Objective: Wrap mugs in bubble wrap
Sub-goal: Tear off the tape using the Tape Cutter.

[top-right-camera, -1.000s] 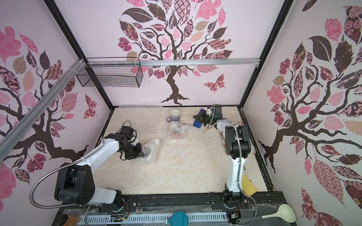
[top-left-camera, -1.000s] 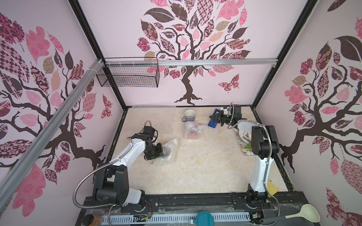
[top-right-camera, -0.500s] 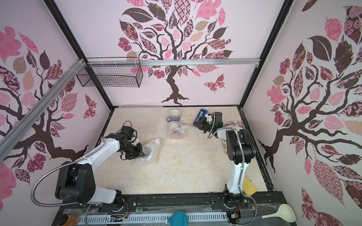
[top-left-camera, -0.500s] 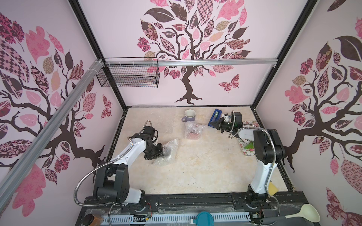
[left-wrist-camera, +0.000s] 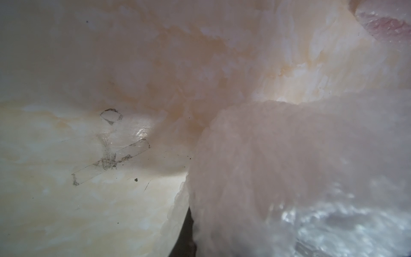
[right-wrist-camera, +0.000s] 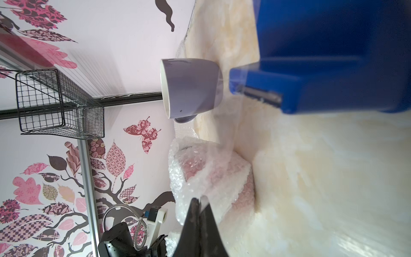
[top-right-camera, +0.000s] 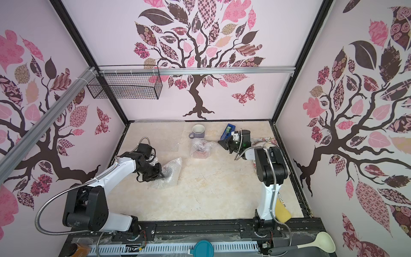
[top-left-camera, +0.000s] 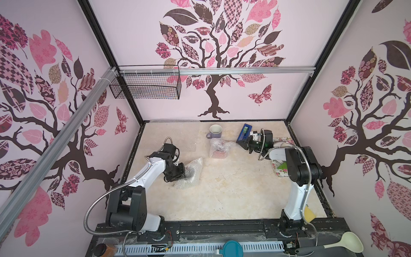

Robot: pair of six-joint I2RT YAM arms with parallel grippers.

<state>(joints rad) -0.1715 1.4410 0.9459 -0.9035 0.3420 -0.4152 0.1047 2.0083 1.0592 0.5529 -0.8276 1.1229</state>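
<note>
A lavender mug (top-left-camera: 215,131) (right-wrist-camera: 191,86) stands bare at the back. In front of it lies a red mug bundled in bubble wrap (top-left-camera: 219,149) (right-wrist-camera: 211,173). My right gripper (top-left-camera: 243,145) (right-wrist-camera: 200,201) hovers between that bundle and the blue tape dispenser (top-left-camera: 244,133) (right-wrist-camera: 333,55), shut on a clear tape strip (right-wrist-camera: 222,138) stretched from the dispenser. My left gripper (top-left-camera: 184,174) (top-right-camera: 162,174) is shut on the edge of a second crumpled bubble wrap bundle (top-left-camera: 191,173) (left-wrist-camera: 289,166). What that bundle holds is hidden.
A flat bubble wrap sheet (top-left-camera: 185,144) lies at the back left. A floral tray (top-left-camera: 280,172) sits by the right wall under my right arm. A wire basket (top-left-camera: 144,85) hangs on the back wall. A yellow sponge (top-left-camera: 309,214) lies at the front right.
My right gripper has drawn away from the tape dispenser toward the front, nearer the wrapped red mug. The left arm and its bundle have stayed put.
</note>
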